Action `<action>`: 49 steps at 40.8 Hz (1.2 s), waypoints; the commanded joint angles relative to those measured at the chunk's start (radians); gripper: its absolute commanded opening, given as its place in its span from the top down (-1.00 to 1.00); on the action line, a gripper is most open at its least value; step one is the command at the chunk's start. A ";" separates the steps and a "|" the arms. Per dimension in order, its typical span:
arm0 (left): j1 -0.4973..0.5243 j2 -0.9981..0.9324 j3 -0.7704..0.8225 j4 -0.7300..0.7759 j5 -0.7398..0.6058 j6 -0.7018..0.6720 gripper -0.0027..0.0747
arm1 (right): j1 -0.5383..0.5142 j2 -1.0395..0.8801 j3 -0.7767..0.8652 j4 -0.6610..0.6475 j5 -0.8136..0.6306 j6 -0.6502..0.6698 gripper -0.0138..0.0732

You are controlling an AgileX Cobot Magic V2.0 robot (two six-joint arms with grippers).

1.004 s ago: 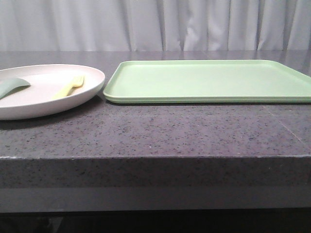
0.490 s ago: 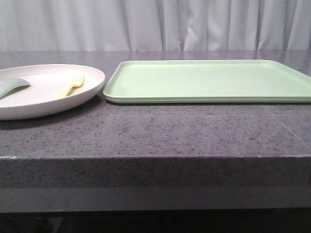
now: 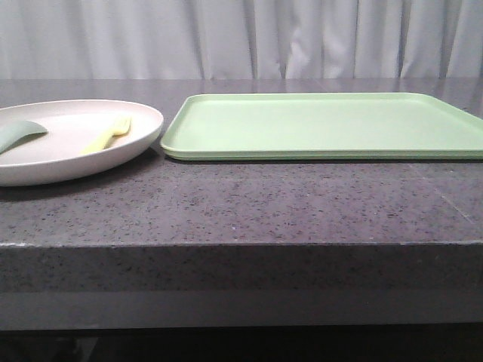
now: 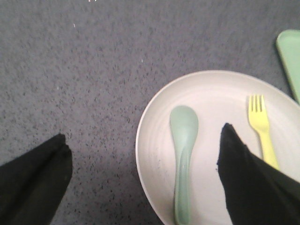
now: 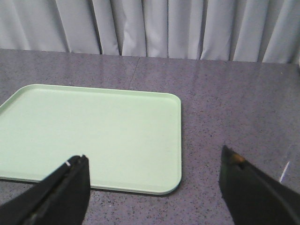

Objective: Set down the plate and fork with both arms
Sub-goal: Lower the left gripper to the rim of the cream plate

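Starting at your far left, the plate (image 3: 72,143) sits on the dark speckled stone-like surface (image 3: 241,204), running partly out of the front view. It is a large round disc, shallow, in a matte off-white with a low raised rim and no gloss. Two utensils lie inside it. The one further left is a dull grey-green spoon (image 3: 19,134), smooth, with an oval bowl and a thin handle. Just to its right, apart from it, you have the fork (image 3: 108,134): small, pale yellow plastic, with short tines and a flat narrow handle, far shorter than the plate is wide.

From the left wrist view you look straight down on the plate (image 4: 206,108), and the left tool (image 4: 143,166) hangs above it with its dark fingers (image 4: 40,178) spread wide, gripping nothing. One finger is over bare surface outside the rim, the other over the plate between spoon (image 4: 183,154) and fork (image 4: 261,129), covering part of the fork's handle.

Moving right, the light green tray (image 3: 324,124) lies just beside the plate's rim; you cannot tell whether the two touch. It is rectangular, with rounded corners, a low lip and a smooth, slightly satin face.

The right tool (image 5: 154,187) hovers near the tray's (image 5: 93,131) edge, fingers wide apart and holding nothing. A pale pleated curtain (image 3: 241,38) hangs behind.
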 commanded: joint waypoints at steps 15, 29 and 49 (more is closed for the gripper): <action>-0.002 0.445 -0.408 0.051 0.371 -0.003 -0.62 | 0.003 0.012 -0.037 0.001 -0.075 -0.006 -0.68; -0.002 0.612 -0.482 0.099 0.463 0.006 -0.62 | 0.003 0.012 -0.037 0.001 -0.075 -0.006 -0.68; -0.002 0.623 -0.482 0.099 0.467 0.006 -0.32 | 0.003 0.012 -0.037 0.001 -0.075 -0.006 -0.68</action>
